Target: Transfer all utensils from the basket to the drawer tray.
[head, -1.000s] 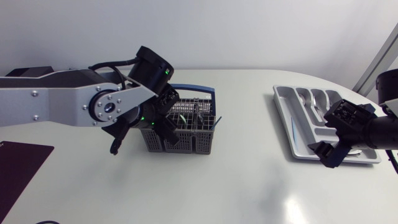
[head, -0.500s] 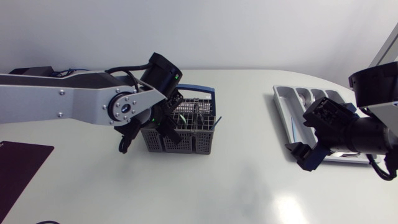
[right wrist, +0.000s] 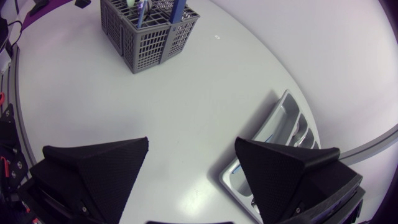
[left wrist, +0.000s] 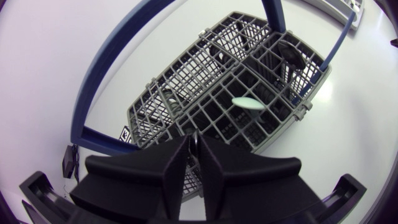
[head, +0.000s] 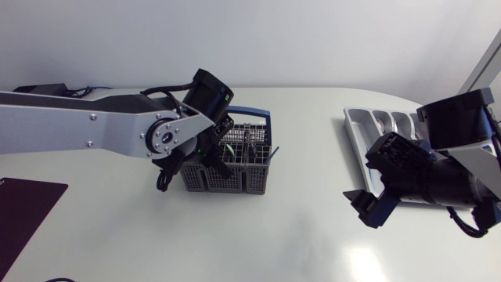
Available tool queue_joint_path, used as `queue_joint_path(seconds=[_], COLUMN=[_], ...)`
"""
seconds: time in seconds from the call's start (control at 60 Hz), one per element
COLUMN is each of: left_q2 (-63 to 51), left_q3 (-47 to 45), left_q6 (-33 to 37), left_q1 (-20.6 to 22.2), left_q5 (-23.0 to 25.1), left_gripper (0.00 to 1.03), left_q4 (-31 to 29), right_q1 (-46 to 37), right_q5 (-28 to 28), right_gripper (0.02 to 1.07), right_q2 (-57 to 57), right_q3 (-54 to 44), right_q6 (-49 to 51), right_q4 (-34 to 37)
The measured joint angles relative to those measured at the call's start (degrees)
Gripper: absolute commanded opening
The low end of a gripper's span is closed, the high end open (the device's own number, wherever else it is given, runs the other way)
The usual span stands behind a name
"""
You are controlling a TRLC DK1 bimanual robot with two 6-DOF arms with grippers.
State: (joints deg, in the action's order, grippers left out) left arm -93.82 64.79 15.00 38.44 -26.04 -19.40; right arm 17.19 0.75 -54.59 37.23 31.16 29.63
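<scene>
Hand [right wrist: 191, 143] spread wide; basket [right wrist: 149, 34] well ahead, tray [right wrist: 275, 132] close beside.

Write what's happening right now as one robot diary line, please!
left pincer: shut on thin utensil at basket | right pincer: open, empty, above table near drawer tray | task: unfinished

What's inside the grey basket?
A pale oval utensil tip and a dark round-headed utensil stand in the basket. The left gripper, shut on a thin utensil, covers the near compartments, so what lies there can't be seen.
</scene>
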Motion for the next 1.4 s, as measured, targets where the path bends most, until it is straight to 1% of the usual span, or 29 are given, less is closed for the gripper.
queue_joint_path(seconds=[0.317,0.55,0.783,0.917,1.133,1.4], left_q2=[0.0,1.4,6.6,8.4,12.0,17.0], left_q3=[0.2,0.2,-1.9,-3.3,-5.2,-6.4], left_q6=[0.0,0.7,3.2,5.8,9.3,10.8], left_q1=[0.0,1.6,3.6,4.9,7.4,8.5], left_q5=[-0.7,-5.0,-8.5,-10.5,-13.0,-13.5], left_gripper=[0.06,0.06,0.06,0.06,0.06,0.06], left_q4=[0.0,0.1,4.1,6.3,7.3,7.2], right_q1=[0.9,1.9,2.5,3.7,4.2,6.5], right_q5=[-0.7,-0.9,-1.1,-1.7,-2.3,-2.3], right_gripper=[1.02,1.02,1.02,1.02,1.02,1.02], right_q2=[0.3,0.3,0.3,0.4,0.4,0.4], right_q3=[-0.9,-1.0,-1.2,-1.3,-1.3,-1.3], right_q6=[-0.8,-1.2,-1.2,-1.4,-1.6,-3.7], right_q4=[0.0,0.0,0.0,0.0,0.0,-1.5])
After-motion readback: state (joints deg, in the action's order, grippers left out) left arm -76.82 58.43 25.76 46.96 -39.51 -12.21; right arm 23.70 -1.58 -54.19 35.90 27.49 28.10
